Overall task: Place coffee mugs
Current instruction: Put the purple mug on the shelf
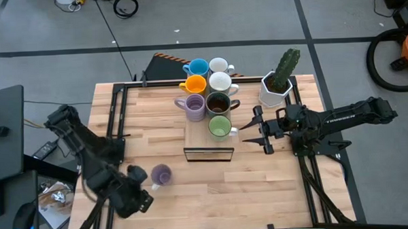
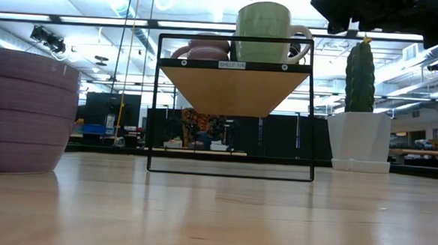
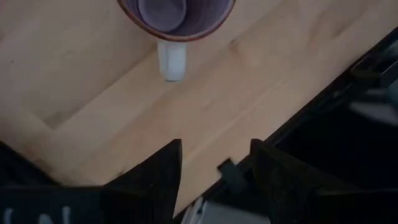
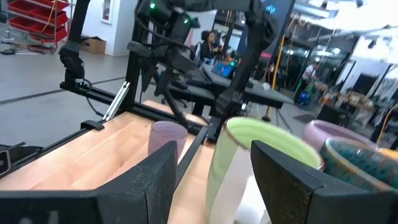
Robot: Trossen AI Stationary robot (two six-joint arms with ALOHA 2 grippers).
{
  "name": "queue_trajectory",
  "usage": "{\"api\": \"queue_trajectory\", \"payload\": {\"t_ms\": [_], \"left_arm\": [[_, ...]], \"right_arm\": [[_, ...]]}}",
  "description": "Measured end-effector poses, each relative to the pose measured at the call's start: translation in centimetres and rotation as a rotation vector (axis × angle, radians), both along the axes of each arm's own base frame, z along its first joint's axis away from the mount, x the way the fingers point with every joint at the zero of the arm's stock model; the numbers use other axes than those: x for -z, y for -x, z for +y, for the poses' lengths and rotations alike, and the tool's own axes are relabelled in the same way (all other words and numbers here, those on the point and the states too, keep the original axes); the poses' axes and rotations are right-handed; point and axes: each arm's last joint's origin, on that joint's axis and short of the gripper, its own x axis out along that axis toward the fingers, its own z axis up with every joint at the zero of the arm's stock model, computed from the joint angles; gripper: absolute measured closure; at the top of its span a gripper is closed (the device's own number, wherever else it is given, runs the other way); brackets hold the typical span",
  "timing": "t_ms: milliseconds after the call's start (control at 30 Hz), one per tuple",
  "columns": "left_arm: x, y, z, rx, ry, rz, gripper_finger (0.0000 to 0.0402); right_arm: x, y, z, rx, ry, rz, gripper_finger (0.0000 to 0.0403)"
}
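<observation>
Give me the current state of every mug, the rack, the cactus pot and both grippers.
Seven mugs: upright on the rack.
Lavender mug: upright on the table, not held.
Rack: standing.
Cactus pot: upright.
Left gripper: open, empty, beside the lavender mug.
Right gripper: open, by the green mug.

Butcher-block table (image 1: 274,187) light wood, plank-striped. Shelf (image 1: 209,154) black frame, tan wood top. On shelf: light blue mug (image 1: 198,67), two white mugs (image 1: 219,65) (image 1: 220,81), orange mug (image 1: 195,84), lavender mug (image 1: 194,105), dark brown mug (image 1: 218,102), green mug (image 1: 220,127) with white handle. Second lavender mug (image 1: 161,174) with pale handle. White pot (image 1: 274,91), green cactus (image 1: 285,69). Both arms dark. Grey floor (image 1: 255,17) with dark lines.
</observation>
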Motion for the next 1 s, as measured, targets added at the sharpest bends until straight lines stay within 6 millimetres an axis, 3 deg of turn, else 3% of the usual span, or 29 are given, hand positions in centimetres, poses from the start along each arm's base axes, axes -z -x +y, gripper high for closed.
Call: {"api": "queue_trajectory", "payload": {"t_ms": [200, 433, 1000], "left_arm": [[1.6, 1.9, -1.3, -0.122, -0.077, -0.066, 0.0205], [4.9, 0.3, -2.3, -0.161, -0.108, 0.047, 0.0205], [7.9, -1.9, -2.4, -0.034, -0.300, 0.051, 0.0205]], "right_arm": [[-0.4, 0.0, 0.0, 0.001, 0.024, -0.043, 0.0192], [-0.5, 0.0, 0.0, 0.002, 0.044, -0.057, 0.0192], [-0.5, 0.0, 0.0, 0.001, 0.030, -0.055, 0.0192]]}}
